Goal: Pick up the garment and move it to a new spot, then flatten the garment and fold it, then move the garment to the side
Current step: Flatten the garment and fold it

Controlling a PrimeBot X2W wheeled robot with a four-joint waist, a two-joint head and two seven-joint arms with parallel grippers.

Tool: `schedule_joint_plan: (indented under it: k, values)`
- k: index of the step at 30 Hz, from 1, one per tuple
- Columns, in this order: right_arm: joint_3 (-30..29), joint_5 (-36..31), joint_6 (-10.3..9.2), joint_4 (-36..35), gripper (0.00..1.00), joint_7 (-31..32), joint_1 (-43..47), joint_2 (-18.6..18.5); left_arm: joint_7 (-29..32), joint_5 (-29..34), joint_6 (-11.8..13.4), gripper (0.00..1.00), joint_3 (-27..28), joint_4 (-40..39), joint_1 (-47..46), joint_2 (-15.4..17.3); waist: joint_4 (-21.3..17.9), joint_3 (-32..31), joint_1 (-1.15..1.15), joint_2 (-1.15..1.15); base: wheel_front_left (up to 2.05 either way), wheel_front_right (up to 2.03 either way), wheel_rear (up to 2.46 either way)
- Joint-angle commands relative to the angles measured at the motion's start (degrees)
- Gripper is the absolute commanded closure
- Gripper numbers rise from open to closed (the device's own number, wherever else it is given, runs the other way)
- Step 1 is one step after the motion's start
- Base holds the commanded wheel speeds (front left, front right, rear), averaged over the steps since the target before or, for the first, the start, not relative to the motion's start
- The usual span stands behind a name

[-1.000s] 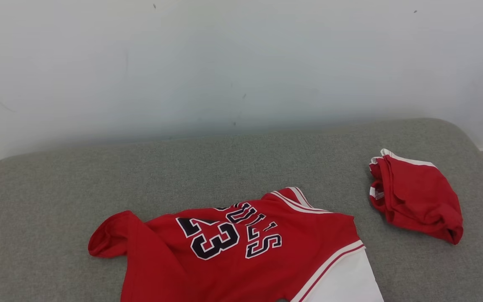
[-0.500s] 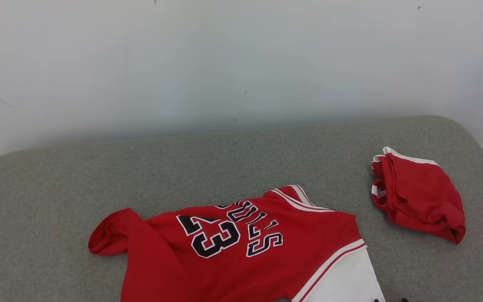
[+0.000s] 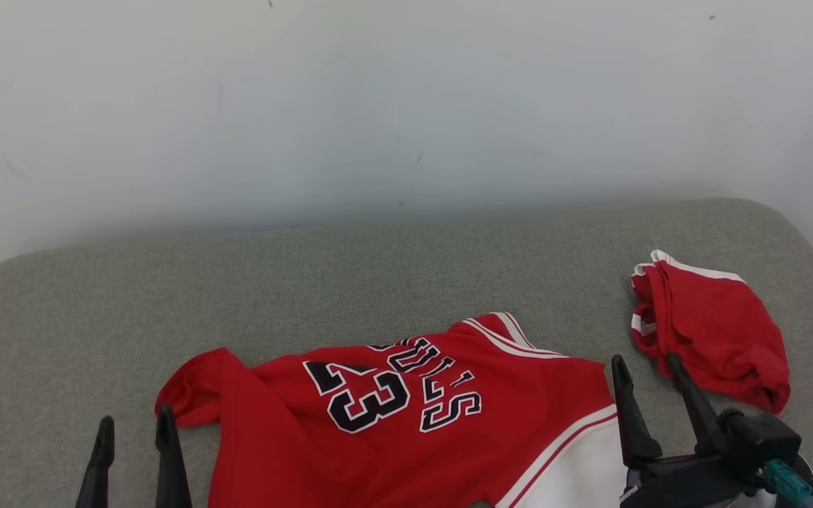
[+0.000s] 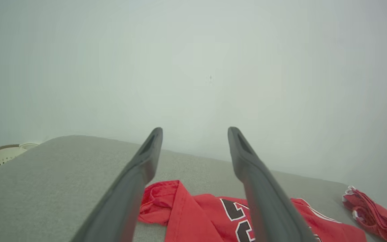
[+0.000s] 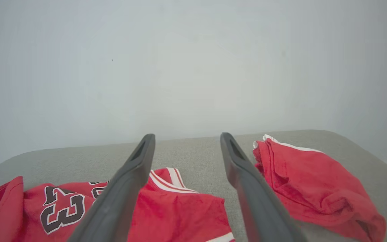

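**Both arms come up beside the jersey [image 3: 406,416]**

A second ago the head view held no gripper. Now the left gripper [image 3: 135,420] stands at the lower left and the right gripper [image 3: 645,360] at the lower right, fingers pointing up the picture. The camera has also shifted a little.

The red jersey, with white trim and a dark "23" under lettering, lies spread on the grey cushioned surface [image 3: 378,282], close to its near edge. Its left sleeve is bunched and a white panel shows at its lower right. It is not flat: folds run down its left side.

The left gripper hangs over bare grey fabric just left of that bunched sleeve, with a moderate gap between its fingers and nothing in it. In the left wrist view the left gripper [image 4: 195,131] frames the sleeve and the wall [image 4: 193,67] behind.

The right gripper is spread about as wide and is also empty. It sits between the jersey's right edge and a small folded red garment [image 3: 713,339] that lies well apart from the jersey. In the right wrist view the right gripper [image 5: 187,135] has the jersey's collar to one side and the folded piece to the other. Neither gripper touches the cloth.
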Motion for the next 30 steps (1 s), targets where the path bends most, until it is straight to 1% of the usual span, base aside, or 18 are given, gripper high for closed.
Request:
schedule_joint_plan:
  k: [1, 2, 4, 6, 9, 14, 19, 24, 25, 26, 30]
  values:
    - [0.3, 1.3, -0.07, -0.7, 0.00, 0.1, 1.3, -0.2, -0.1, -0.4, -2.4, 0.00, 1.8, 0.5, 1.0, -1.2, 0.4, 0.1, 0.00, 0.00, 0.00, 0.00, 0.00]
    - [0.8, 1.4, -0.07, -1.4, 0.00, 0.4, 1.4, -0.1, -0.2, -0.3, -4.1, 0.00, 3.1, 1.1, 0.9, -0.9, 0.5, 0.0, 0.00, 0.00, 0.00, 0.00, 0.00]
    - [1.3, 1.8, -0.07, -2.0, 0.00, 1.1, 2.1, 0.0, -0.1, 0.7, -6.5, 0.00, 4.0, 3.5, 1.2, -0.8, 0.7, -0.1, 0.00, 0.00, 0.00, 0.00, 0.00]
    - [1.3, 1.8, -0.07, -2.1, 0.00, 2.3, 2.8, 0.0, -0.2, 1.1, -8.0, 0.00, 3.7, 7.0, 1.5, -0.2, 0.8, -0.1, 0.00, 0.00, 0.00, 0.00, 0.00]
    - [0.6, 0.3, -0.07, -2.0, 0.00, 4.2, 3.4, 0.1, 1.9, 3.0, -9.0, 0.00, 1.8, 13.1, 0.3, 1.6, 0.8, -0.1, 0.00, 0.00, 0.00, 0.00, 0.00]
    - [-0.3, -2.1, -0.07, -1.4, 0.00, 8.6, 4.5, 0.2, 9.6, 4.8, -7.6, 0.00, -1.0, 21.3, -2.3, 2.8, 0.6, 0.0, 0.00, 0.00, 0.00, 0.00, 0.00]
    - [0.1, -2.9, -0.07, -1.7, 0.00, 11.1, 5.2, 0.3, 18.2, 4.6, -5.8, 0.00, -2.3, 24.9, -3.3, 2.8, -0.2, 0.1, 0.00, 0.00, 0.00, 0.00, 0.00]
    - [-0.5, -3.2, -0.07, -2.3, 0.00, 11.3, 6.5, 0.4, 23.9, 3.4, -3.6, 0.00, -2.1, 22.1, -0.6, 2.7, -0.6, 0.1, 0.00, 0.00, 0.00, 0.00, 0.00]
    - [-0.5, -3.2, -0.07, -2.3, 0.00, 11.3, 6.5, 0.4, 23.9, 3.4, -3.6, 0.00, -2.1, 22.1, -0.6, 2.7, -0.6, 0.1, 0.00, 0.00, 0.00, 0.00, 0.00]
    - [-0.6, -3.1, -0.07, -2.4, 0.00, 11.5, 6.8, 0.4, 25.2, 3.2, -3.0, 0.00, -2.1, 21.3, 0.0, 2.7, -0.6, 0.1, 0.00, 0.00, 0.00, 0.00, 0.00]
    - [-0.8, -2.5, -0.07, -3.4, 0.00, 13.1, 7.0, 0.4, 29.2, 3.0, -1.2, 0.00, -2.3, 18.3, 1.6, 2.9, -0.1, 0.3, 0.00, 0.00, 0.00, 0.00, 0.00]
